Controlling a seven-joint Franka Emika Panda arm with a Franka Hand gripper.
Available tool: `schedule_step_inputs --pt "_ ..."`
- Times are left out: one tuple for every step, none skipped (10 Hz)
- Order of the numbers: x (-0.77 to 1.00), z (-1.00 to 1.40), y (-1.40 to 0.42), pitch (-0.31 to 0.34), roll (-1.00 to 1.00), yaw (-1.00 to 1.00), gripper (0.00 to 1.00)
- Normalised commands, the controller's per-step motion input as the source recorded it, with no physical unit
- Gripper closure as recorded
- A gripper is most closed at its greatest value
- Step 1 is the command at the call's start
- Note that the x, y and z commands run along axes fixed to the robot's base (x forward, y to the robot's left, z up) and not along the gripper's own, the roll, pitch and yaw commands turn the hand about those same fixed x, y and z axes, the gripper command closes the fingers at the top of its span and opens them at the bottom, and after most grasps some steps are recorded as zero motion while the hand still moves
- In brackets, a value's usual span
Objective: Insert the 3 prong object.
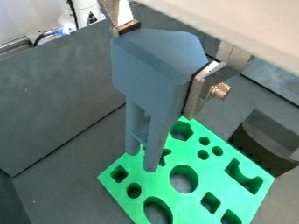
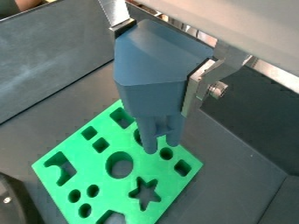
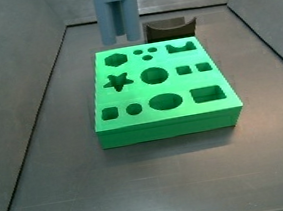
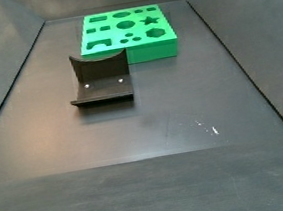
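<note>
My gripper (image 1: 162, 59) is shut on the blue 3 prong object (image 1: 152, 79), one silver finger on each side of its wide upper body; both wrist views show this (image 2: 158, 59). The prongs point down toward the green block (image 1: 121, 178) with its shaped holes and hang above it near a group of small round holes (image 2: 166, 156). In a side view the object (image 3: 114, 10) hangs over the block's (image 3: 168, 126) far edge, apart from it. The block also shows in the far side view (image 4: 133, 51), where the gripper is out of view.
The dark fixture (image 4: 100, 79) stands on the floor beside the green block and also shows behind it (image 3: 169, 27) and in a wrist view (image 1: 263, 140). Grey walls enclose the dark floor (image 4: 150, 137).
</note>
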Motion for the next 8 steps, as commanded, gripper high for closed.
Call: schedule_step_inputs --pt "0.31 -0.25 0.66 0.036 0.26 -0.15 1.00" --pt "0.39 -0.33 0.51 0.070 0.31 -0.25 1.00" --pt "0.30 -0.35 0.19 0.024 0.38 -0.53 1.00" --pt "0.22 -0.29 0.10 0.000 0.25 -0.79 1.00" --pt "0.25 -0.33 0.13 0.000 0.20 -0.80 1.00" --pt "0.49 -0.52 0.22 0.051 0.16 -0.67 1.00" --pt "0.61 -0.45 0.57 0.000 0.00 -0.34 1.00" --pt "0.55 -0.43 0.71 0.000 0.00 -0.23 1.00"
